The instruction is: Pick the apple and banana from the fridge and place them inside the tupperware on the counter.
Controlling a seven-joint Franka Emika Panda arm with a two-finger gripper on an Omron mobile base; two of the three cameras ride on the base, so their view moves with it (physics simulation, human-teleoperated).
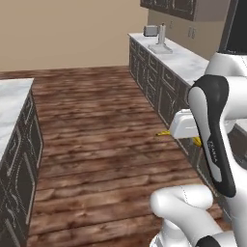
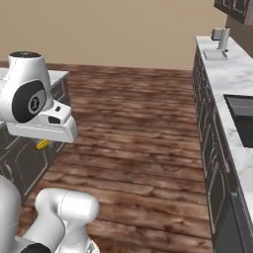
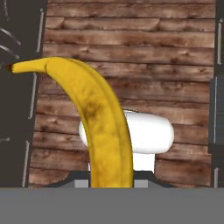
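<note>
The banana (image 3: 98,118) is yellow and curved, with a dark tip. It rises from between the fingers of my gripper (image 3: 111,183), which is shut on it. Below it lies the wooden floor. In the left base view the banana's ends (image 1: 163,133) stick out on either side of my white hand (image 1: 183,124), out over the floor beside the right-hand counter (image 1: 181,60). A bit of the banana (image 2: 43,144) shows under the hand in the right base view. The apple, the fridge and the tupperware are out of view.
Dark grey cabinets under white marble counters line both sides of a wooden-floor aisle (image 1: 96,125). A small grey appliance (image 1: 157,36) stands on the far end of the right counter. A black sink basin (image 2: 242,123) is set into that counter. Another counter (image 1: 9,103) lies at left.
</note>
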